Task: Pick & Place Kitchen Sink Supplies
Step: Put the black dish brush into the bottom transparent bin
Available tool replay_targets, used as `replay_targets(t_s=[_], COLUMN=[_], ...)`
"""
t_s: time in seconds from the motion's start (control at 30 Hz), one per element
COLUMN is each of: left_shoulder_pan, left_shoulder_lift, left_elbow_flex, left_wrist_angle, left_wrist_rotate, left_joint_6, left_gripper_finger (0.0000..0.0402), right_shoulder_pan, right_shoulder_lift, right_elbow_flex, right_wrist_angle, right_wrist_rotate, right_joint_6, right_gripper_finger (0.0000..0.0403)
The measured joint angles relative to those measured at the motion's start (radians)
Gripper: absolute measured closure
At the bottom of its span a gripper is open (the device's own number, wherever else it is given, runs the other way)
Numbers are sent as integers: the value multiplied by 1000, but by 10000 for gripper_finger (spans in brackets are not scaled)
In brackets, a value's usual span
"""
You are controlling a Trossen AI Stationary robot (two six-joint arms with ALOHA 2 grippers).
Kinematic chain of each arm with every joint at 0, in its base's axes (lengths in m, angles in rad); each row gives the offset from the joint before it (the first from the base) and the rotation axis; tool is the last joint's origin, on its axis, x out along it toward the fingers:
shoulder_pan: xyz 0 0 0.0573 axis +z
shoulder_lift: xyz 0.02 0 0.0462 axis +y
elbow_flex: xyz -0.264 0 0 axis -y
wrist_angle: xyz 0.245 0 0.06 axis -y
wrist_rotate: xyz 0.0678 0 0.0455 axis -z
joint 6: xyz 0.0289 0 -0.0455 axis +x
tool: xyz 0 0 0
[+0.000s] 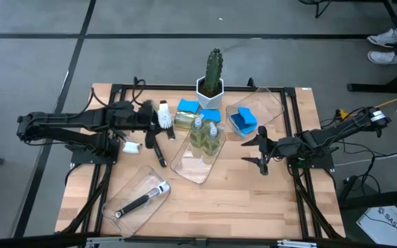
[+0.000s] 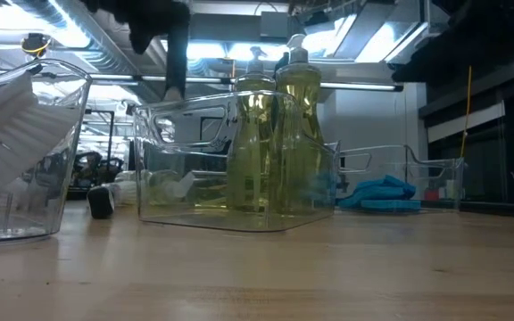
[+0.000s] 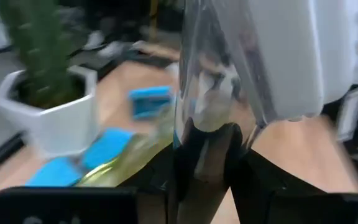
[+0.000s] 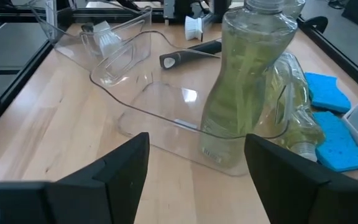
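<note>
My left gripper (image 1: 153,117) is raised over the table's far left part, shut on a black-handled brush (image 1: 164,116) with a white head (image 3: 291,56). Two bottles (image 1: 205,134) of yellow-green liquid stand upright in the middle clear tray (image 1: 191,165); a third bottle (image 1: 185,121) lies beside it. Another brush (image 1: 156,148) lies on the wood, and one more (image 1: 140,200) in the near-left tray. Blue sponges (image 1: 197,109) lie by the cactus; more are in the right tray. My right gripper (image 1: 263,148) hovers open, right of the middle tray. My left gripper pinches the brush's black handle (image 3: 207,146) between its two fingers, which lie roughly level and point toward the table's right side. The glossy neck and white head stick out beyond the fingertips. The brush is lifted clear of the table.
A green cactus in a white pot (image 1: 212,81) stands at the far middle edge. Three clear trays take up the near left, the middle and the far right (image 1: 271,103). Bare wood (image 1: 253,200) lies at the near right. A person's shoes (image 1: 386,43) show beyond the table.
</note>
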Motion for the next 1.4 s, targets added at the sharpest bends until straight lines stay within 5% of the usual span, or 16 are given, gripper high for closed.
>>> replay_targets(t_s=[0.37, 0.57, 1.0, 1.4], left_shoulder_pan=[-160, -263, -487, -581], left_shoulder_lift=[41, 129, 319, 340], left_elbow_flex=[71, 162, 243, 243], left_wrist_angle=[100, 76, -215, -582], left_wrist_rotate=[46, 152, 262, 136], left_joint_6=[-123, -258, -627, -840], left_gripper_finger=[300, 300, 300, 300], right_shoulder_pan=[-18, -18, -18, -18], right_shoulder_lift=[0, 0, 1, 1], right_elbow_flex=[0, 0, 0, 0], right_wrist_angle=[-5, -6, -9, -12], right_wrist_rotate=[0, 0, 0, 0], right_joint_6=[2, 3, 0, -18], right_gripper_finger=[141, 141, 141, 141])
